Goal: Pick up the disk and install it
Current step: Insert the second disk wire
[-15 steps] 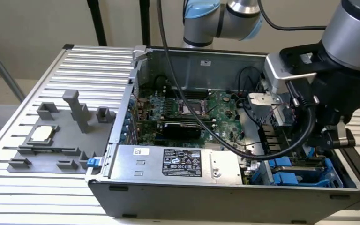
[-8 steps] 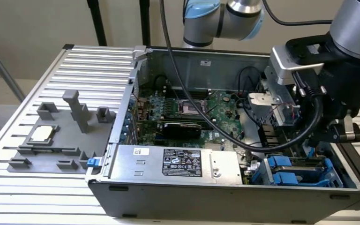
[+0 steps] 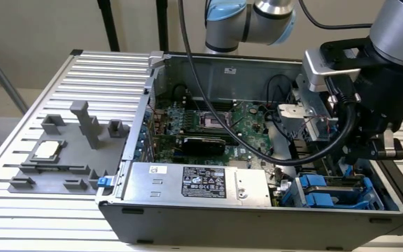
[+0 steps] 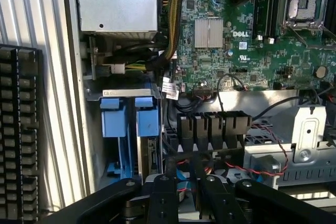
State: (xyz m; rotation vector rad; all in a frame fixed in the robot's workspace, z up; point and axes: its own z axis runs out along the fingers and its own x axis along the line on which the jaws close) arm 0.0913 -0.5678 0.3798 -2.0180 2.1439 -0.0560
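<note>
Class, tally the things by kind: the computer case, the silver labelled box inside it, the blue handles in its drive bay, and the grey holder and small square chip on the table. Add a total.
Computer case: 1
Silver labelled box: 1
Blue handles: 2
Grey holder: 1
Small square chip: 1
Total: 6

The computer case (image 3: pixel 257 220) was dull grey metal, and the motherboard (image 4: pixel 247 35) in it was dark green with a ribbed silver heatsink (image 4: pixel 208 32). The power supply box (image 3: pixel 194 181) was silver with a black-and-white label, and the disk (image 4: pixel 128 129) showed bright blue carrier rails around what seemed to be grey metal. The gripper (image 4: pixel 184 192) was black, the table (image 3: pixel 19 210) ribbed pale silver, the fixture tray (image 3: pixel 61 157) grey.
</note>
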